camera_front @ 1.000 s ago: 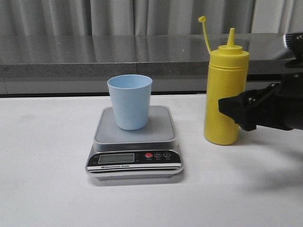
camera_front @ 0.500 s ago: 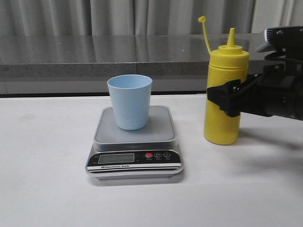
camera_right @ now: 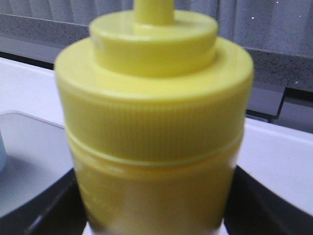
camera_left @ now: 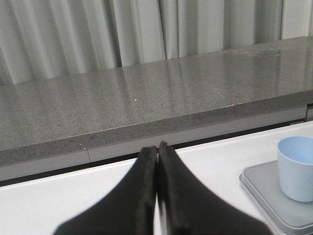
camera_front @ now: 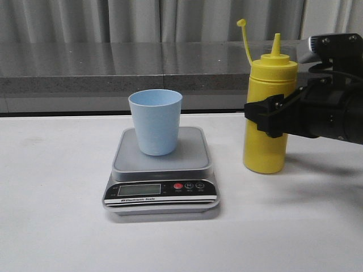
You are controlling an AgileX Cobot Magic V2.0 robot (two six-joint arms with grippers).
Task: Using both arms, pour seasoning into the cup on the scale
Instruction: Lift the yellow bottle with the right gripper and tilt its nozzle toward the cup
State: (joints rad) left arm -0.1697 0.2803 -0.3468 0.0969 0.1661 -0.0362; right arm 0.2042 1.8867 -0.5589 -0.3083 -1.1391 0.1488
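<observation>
At the near centre of the worktop (camera_front: pixel 57 226) the scale (camera_front: pixel 161 187) carries the cup (camera_front: pixel 156 122); to its right the upright seasoning (camera_front: pixel 267 113) stands between the right gripper's (camera_front: pixel 266 116) jaws, clamped, while the left gripper (camera_left: pixel 157 196), pressed closed and empty, sits well left

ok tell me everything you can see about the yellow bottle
The bottle is a tall yellow squeeze bottle of what looks like plastic, with a ribbed screw cap, a pointed nozzle and a thin cap strap curving up to its left. It stands upright on the white table, to the right of the scale and apart from it, taller than the cup. The right gripper has its jaws on either side of the body below the cap; they are closed on it and grip it.
</observation>
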